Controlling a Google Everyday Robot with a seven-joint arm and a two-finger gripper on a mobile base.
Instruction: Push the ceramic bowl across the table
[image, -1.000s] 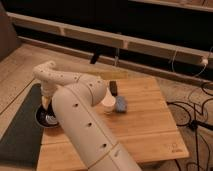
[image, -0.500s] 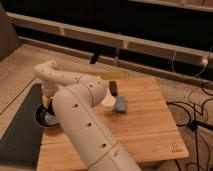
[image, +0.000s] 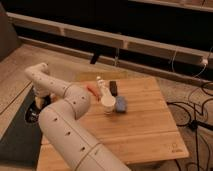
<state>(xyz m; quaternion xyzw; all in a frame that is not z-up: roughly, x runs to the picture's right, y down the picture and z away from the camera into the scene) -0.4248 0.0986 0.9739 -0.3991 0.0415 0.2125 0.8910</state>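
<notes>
The gripper (image: 42, 101) is lowered at the table's (image: 145, 125) left edge, over the ceramic bowl (image: 33, 113) (mostly hidden by the arm); its grip cannot be told.

arm (image: 70, 125): cream white, dotted with small dark holes
gripper (image: 40, 100): pale, down over the bowl at the table's left edge
bowl (image: 33, 114): glossy blue-black, pale glints on the rim
table (image: 145, 125): light-brown wood, faint plank seams
mat (image: 15, 135): dark grey, plain
cup (image: 108, 103): white
blue thing (image: 121, 104): dusty blue, just beside the cup
black block (image: 113, 88): black
orange thing (image: 93, 90): orange-red
bottle (image: 100, 85): whitish
floor (image: 15, 80): speckled beige-grey
cables (image: 197, 107): black, with one white lead by the wall
</notes>
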